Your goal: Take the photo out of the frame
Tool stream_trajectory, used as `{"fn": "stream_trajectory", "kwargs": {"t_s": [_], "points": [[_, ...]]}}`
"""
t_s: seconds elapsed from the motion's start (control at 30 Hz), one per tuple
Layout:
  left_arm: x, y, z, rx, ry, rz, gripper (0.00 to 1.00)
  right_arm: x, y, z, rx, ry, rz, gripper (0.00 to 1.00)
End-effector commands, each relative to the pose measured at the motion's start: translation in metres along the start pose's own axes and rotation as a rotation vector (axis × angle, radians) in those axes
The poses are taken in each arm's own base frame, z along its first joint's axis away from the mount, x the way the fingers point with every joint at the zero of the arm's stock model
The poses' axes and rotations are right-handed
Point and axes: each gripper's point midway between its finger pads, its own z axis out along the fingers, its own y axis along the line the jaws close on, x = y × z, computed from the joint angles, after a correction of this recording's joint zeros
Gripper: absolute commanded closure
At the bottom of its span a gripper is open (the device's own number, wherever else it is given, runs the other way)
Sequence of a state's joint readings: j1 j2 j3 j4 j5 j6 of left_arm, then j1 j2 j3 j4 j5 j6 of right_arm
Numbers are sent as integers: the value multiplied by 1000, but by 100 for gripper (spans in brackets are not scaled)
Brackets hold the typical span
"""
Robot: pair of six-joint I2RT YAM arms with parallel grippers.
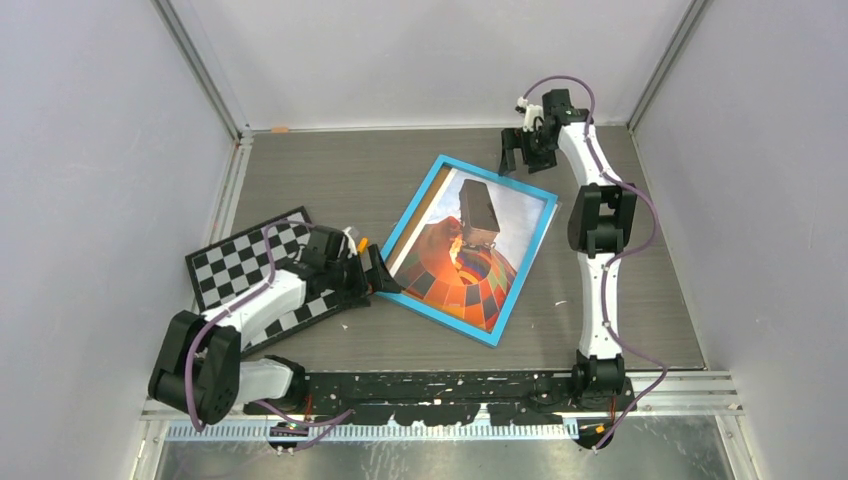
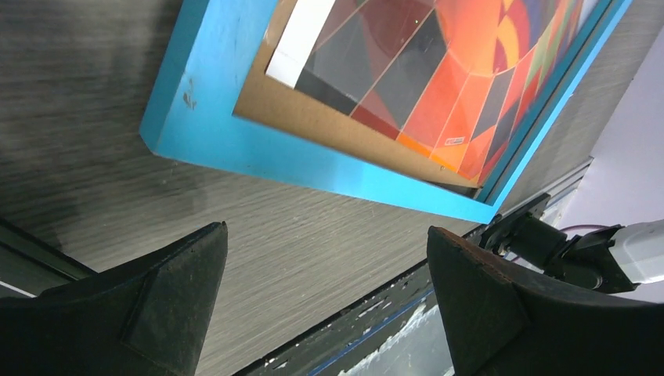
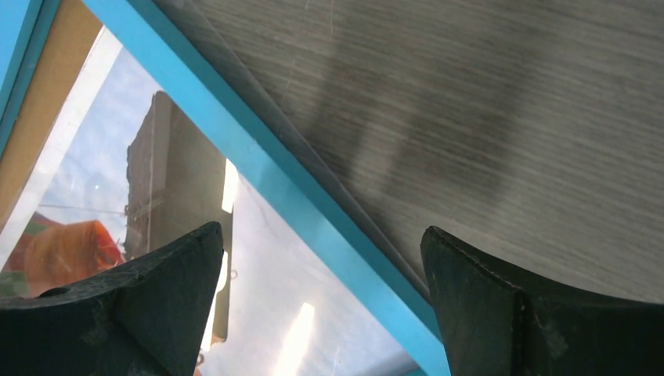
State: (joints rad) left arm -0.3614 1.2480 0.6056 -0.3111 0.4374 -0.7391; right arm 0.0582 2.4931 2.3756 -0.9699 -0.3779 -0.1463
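**Plainly, the frame sits between two empty end effectors, left one closest**

Here the frame (image 2: 329,166) lies flat and face up in the middle of the counter (image 1: 650,290). The photo (image 1: 470,270) is inside it, with strips of brown backing showing beside the print. The frame's long axis runs diagonally, from near-left to far-right.

The left end effector (image 1: 378,275) is low, just beside the near-left corner. Its fingers are spread wide with nothing between them, and they point at the blue edge across a strip of bare counter. The left arm lies over a chequered board (image 1: 240,262).

The right end effector (image 1: 520,155) is at the far end of the frame, also wide open and empty. In its wrist view the far blue edge passes between its fingers. I cannot tell how high above that edge it is.

The left one looks nearer to a usable grip, with the corner straight ahead at counter level. The back of the frame is hidden, so it probably has to be lifted or turned over before the print can come out. Bright reflections on the picture suggest a glazing sheet over it, which would rule out picking the print from above.
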Motion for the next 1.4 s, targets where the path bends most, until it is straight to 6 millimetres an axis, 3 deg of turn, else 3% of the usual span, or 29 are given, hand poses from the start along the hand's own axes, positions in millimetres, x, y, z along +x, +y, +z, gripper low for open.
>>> {"fn": "stream_trajectory", "kwargs": {"t_s": [0.0,0.2,0.33,0.47,0.63,0.7,0.77,1.07,1.37], "points": [[-7,-8,6,37,-43,-23,0,-22,-3,13,7,-86,-52,0],[-7,-17,19,51,-33,-8,0,-1,-2,32,-37,-34,-48,0],[-2,-20,30,57,-17,14,0,20,4,35,-75,27,-31,0],[-1,-11,38,29,-17,6,0,48,9,28,-134,120,24,0],[-15,-15,47,28,-34,35,0,87,9,10,-201,243,70,3],[-22,-18,51,26,-38,46,0,107,16,1,-230,304,70,3],[-29,-21,58,20,-36,50,0,126,9,-10,-243,349,74,5],[-61,-30,84,-23,-31,65,0,214,13,-48,-317,577,53,5],[-95,-37,111,-68,4,168,0,275,34,-84,-398,704,67,5]]}}
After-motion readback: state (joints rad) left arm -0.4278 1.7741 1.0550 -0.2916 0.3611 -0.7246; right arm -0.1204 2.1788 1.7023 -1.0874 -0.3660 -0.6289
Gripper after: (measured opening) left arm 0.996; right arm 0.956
